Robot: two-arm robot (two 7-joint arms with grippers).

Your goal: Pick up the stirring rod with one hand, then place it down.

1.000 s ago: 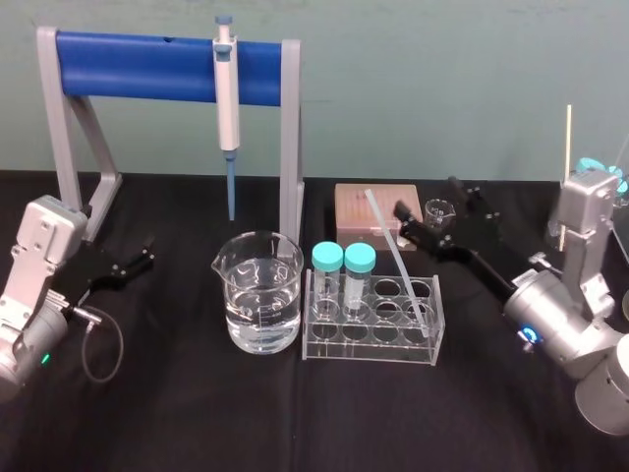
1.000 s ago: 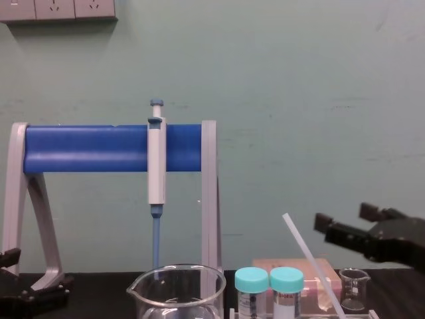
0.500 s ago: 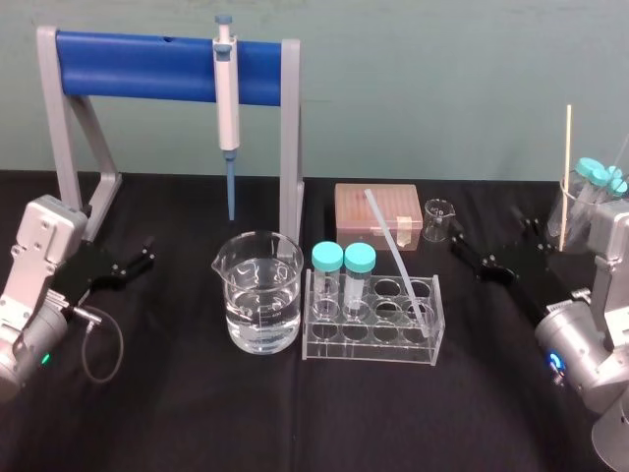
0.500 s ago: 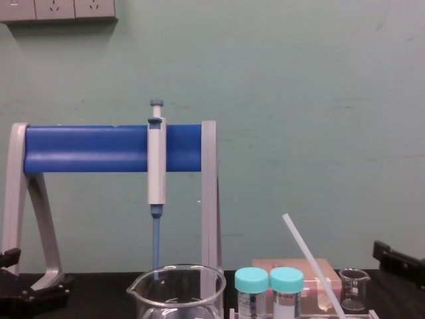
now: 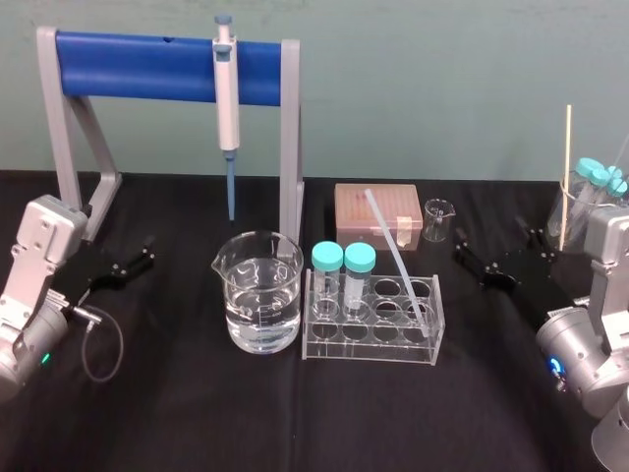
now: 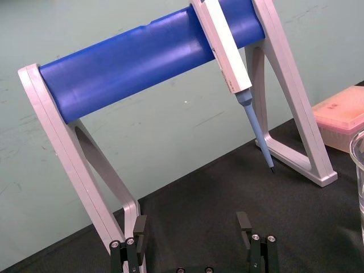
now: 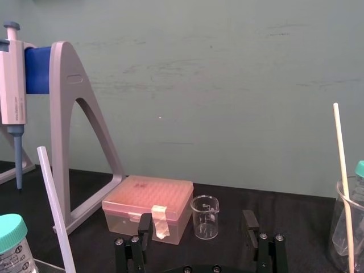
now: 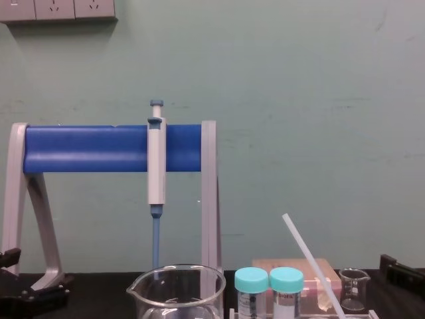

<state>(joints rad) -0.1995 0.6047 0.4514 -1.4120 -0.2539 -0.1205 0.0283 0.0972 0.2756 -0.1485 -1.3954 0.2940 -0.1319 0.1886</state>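
Handling looks like the main concern. The stirring rod (image 5: 395,254) is long, thin and smooth, so I judge it light and stiff, slippery between hard fingers, and perhaps brittle if squeezed or levered. It stands slanted in the clear tube rack (image 5: 373,346) at the middle of the table (image 5: 177,423). Its lower end sits in one of the rack's right-hand holes. Its upper end leans back and to the left, free in the air above the pink tip box (image 5: 346,208).

The right pincer (image 5: 489,242) lies low over the table to the right of the rack, apart from the rod, fingers spread and holding nothing. The left pincer (image 5: 147,251) is parked near the foot of the blue pipette stand (image 5: 69,147), also spread and empty.

The best place to take hold seems to be the bare stretch above the rack's top. There, nothing crowds it but the two capped tubes (image 5: 342,264) further left. A pinch across its width, firm but not hard, should do. Drawing it out along its own slant would probably keep the lower end from prying at the rack or tipping it towards the water beaker (image 5: 260,295).
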